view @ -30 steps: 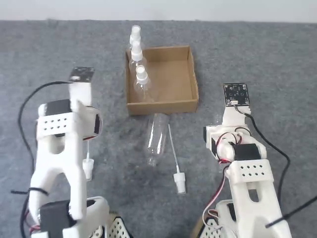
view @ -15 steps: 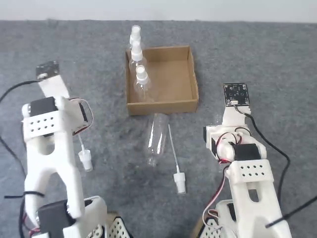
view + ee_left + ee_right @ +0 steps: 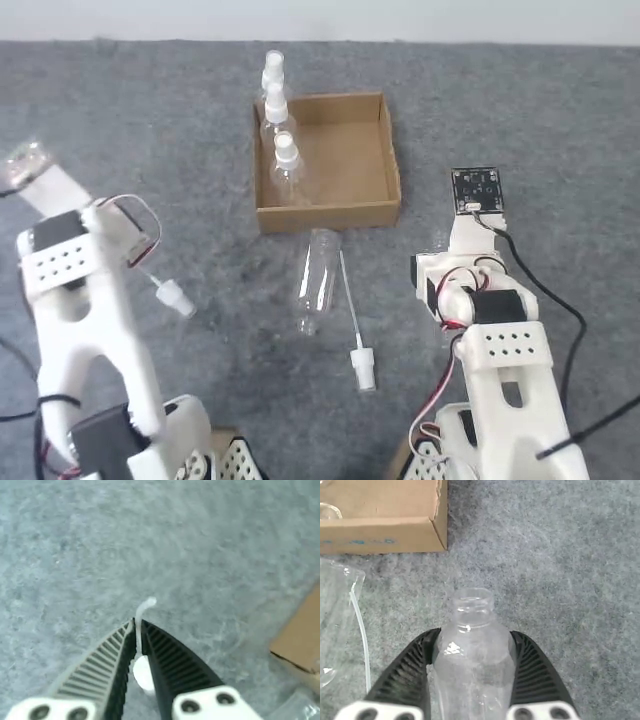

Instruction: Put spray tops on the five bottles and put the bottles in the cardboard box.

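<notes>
Grey surface (image 3: pixel 520 110) lies under both arms. Left tool (image 3: pixel 136 626) is closed on a spray top (image 3: pixel 143 674), and its thin tube pokes out past the tips. In the last second this arm has swung out to the left, away from the box (image 3: pixel 372 213), and the spray top now hangs tilted. Right tool (image 3: pixel 474 637) has not moved. It grips a bottle (image 3: pixel 472 652) with an open neck, near the box. So the spray top is farther from that bottle, and I think it must come back across

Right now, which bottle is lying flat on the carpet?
The capless bottle just in front of the cardboard box; the topped ones stand upright.
</notes>
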Action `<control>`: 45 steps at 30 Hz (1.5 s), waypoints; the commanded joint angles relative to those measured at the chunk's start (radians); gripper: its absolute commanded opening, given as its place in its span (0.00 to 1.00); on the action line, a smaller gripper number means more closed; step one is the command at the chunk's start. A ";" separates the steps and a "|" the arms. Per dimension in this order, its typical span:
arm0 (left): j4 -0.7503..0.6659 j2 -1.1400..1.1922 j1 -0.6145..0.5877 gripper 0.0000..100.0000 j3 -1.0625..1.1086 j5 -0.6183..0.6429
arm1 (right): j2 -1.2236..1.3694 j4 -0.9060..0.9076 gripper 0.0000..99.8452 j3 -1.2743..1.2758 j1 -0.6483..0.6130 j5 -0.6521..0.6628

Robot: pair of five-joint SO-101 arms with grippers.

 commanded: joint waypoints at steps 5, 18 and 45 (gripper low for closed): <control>-0.049 -0.008 -0.051 0.02 0.107 0.100 | -0.035 -0.025 0.01 -0.015 0.016 0.011; -0.051 -0.008 -0.252 0.01 0.119 0.479 | -0.035 -0.025 0.01 -0.015 0.015 0.011; 0.002 -0.021 -0.250 0.21 0.128 0.473 | -0.035 -0.025 0.01 -0.015 0.015 0.011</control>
